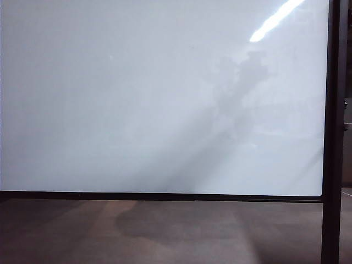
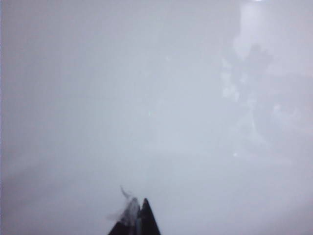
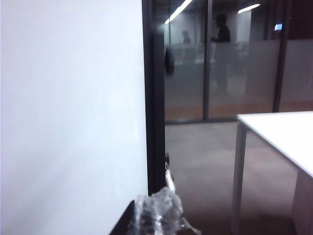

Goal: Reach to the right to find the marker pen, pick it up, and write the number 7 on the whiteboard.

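1. Ahead of you in the exterior view stands the large glossy white whiteboard with its thin black frame (image 1: 159, 110). It fills most of the picture. A black upright post (image 1: 334, 132) runs down its right edge, and brown floor (image 1: 165, 231) lies below the bottom rail.
2. The board surface reads blank: only soft grey reflections and a bright streak of ceiling light near the top right. You see no written 7 in any view.
3. Neither arm appears in the exterior view.
4. Left pincer (image 2: 138, 218): only its dark tips show at the picture's edge, pressed together to a point, with a pale translucent wrapping on one. It is closed and holds nothing, and it faces the whiteboard's plain white face.
5. Right pincer (image 3: 156, 215): low in its wrist view, wrapped in crinkled clear plastic, closed, nothing held. It sits by the board's right edge, beside the black post.
6. Past that post you have a white tabletop on pale legs (image 3: 283, 137) and a glass partition (image 3: 220, 63).
7. Marker pen: you cannot pick it out in any view.
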Action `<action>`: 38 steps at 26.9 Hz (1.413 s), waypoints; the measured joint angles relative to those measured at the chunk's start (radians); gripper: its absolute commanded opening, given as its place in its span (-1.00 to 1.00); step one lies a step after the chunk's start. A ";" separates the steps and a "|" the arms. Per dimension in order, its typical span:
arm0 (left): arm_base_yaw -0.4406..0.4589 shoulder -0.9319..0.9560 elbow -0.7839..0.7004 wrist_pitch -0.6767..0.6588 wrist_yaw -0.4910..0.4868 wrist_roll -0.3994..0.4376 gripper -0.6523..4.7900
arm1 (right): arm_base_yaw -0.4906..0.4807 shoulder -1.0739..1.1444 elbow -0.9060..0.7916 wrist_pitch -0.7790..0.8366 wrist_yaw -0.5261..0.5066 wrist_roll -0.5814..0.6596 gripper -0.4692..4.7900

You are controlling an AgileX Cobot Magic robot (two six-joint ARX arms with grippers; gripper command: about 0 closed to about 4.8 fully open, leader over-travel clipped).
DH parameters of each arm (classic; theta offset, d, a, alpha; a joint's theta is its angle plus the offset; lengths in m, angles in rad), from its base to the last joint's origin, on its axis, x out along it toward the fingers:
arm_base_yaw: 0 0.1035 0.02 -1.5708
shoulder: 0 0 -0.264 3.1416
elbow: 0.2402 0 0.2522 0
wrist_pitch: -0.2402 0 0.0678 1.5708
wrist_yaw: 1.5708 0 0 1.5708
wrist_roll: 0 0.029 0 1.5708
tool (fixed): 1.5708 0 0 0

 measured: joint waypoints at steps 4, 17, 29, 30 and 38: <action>0.000 0.163 0.128 -0.003 0.030 0.000 -0.78 | 0.000 0.151 0.119 0.037 0.002 0.000 -0.85; -0.174 0.656 0.516 0.009 0.206 0.000 -0.78 | 0.000 0.528 0.291 0.300 0.003 -0.070 -0.84; -0.546 0.810 0.608 -0.073 0.203 0.064 -0.78 | -0.071 0.738 0.290 0.353 -0.139 -0.072 -0.84; -0.572 0.811 0.608 -0.082 0.196 0.065 -0.78 | -0.084 0.748 0.289 0.363 -0.149 -0.072 -0.84; -0.608 0.811 0.608 -0.105 0.156 0.068 -0.78 | -0.211 0.852 0.252 0.533 -0.214 -0.068 -0.84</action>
